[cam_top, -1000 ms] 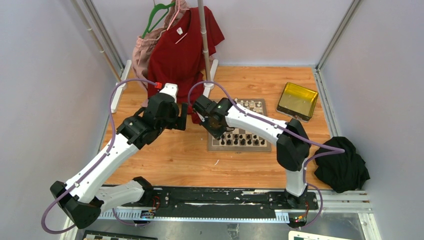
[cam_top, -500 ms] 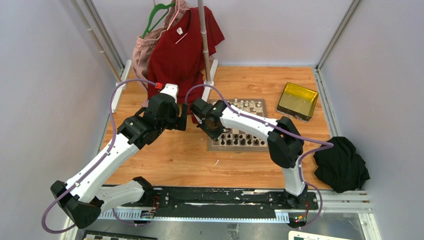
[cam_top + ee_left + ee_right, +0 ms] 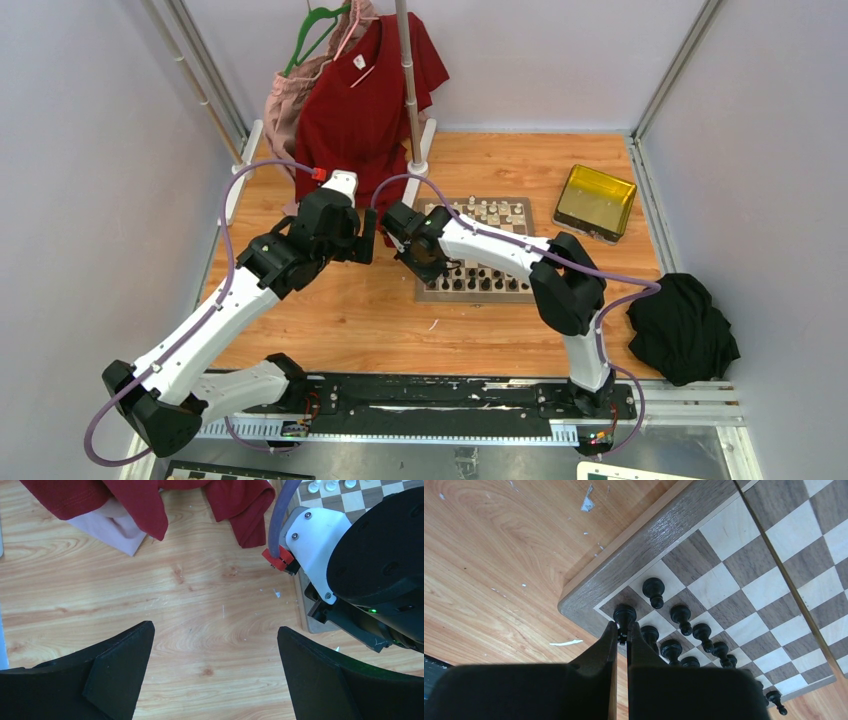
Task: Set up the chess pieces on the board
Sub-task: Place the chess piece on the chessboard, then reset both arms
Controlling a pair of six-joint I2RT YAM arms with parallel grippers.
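Observation:
The board (image 3: 480,298) lies right of the table's middle, with white chess pieces (image 3: 495,210) along its far rows and black chess pieces (image 3: 485,283) along its near rows. My right gripper (image 3: 623,629) is shut on the top of a black piece (image 3: 624,613) standing on the near-left corner square of the board (image 3: 724,587). Several other black pieces (image 3: 681,615) stand close beside it. In the overhead view the right gripper (image 3: 428,268) hangs over that corner. My left gripper (image 3: 215,628) is open over bare wood left of the board, with nothing between its fingers.
A red shirt (image 3: 365,90) and a pink garment hang from a pole (image 3: 408,90) at the back; the shirt hem (image 3: 240,505) reaches the table near the left gripper. A yellow tray (image 3: 595,200) sits back right. A black cloth (image 3: 685,330) lies at the right edge.
The right arm has moved down a little, bringing its gripper to the board's near-left corner. The left arm has not moved.

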